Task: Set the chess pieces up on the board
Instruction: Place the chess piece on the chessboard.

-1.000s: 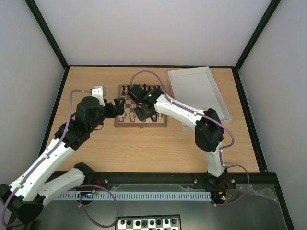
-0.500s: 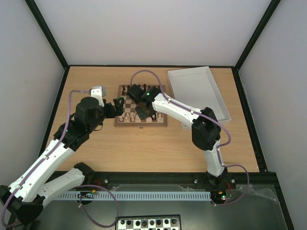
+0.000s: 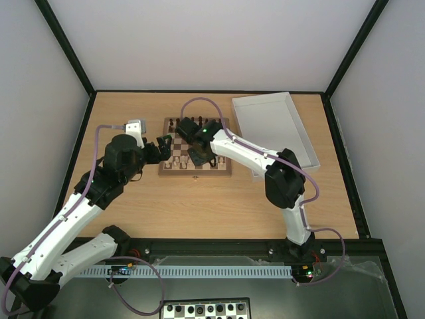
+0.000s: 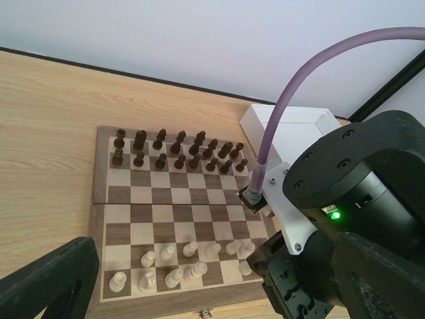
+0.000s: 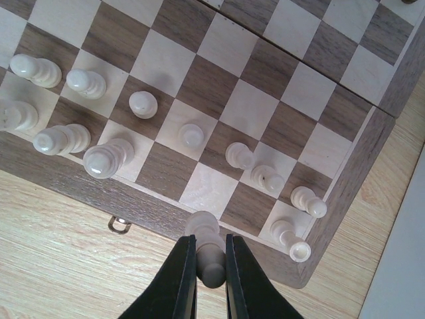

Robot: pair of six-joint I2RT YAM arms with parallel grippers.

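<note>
Right pincer [image 5: 210, 244] pinching one small cream chess piece [image 5: 202, 224] over the near edge of the board; left pincer [image 3: 164, 145] spread wide and holding nothing.
The square wooden chessboard with brown and cream squares [image 3: 196, 172] lies on the light wooden counter [image 3: 199, 206], far from the arm bases; the left pincer hangs just beside its left edge; the held piece sits between the black fingers [image 5: 186, 266], above the border in front of a bare cream square; the other pale cream pieces [image 4: 174, 266] stand in the two near rows; dark brown pieces [image 4: 176, 147] fill the two far rows; a white rectangular tray [image 3: 275, 129] lies right of the board.
</note>
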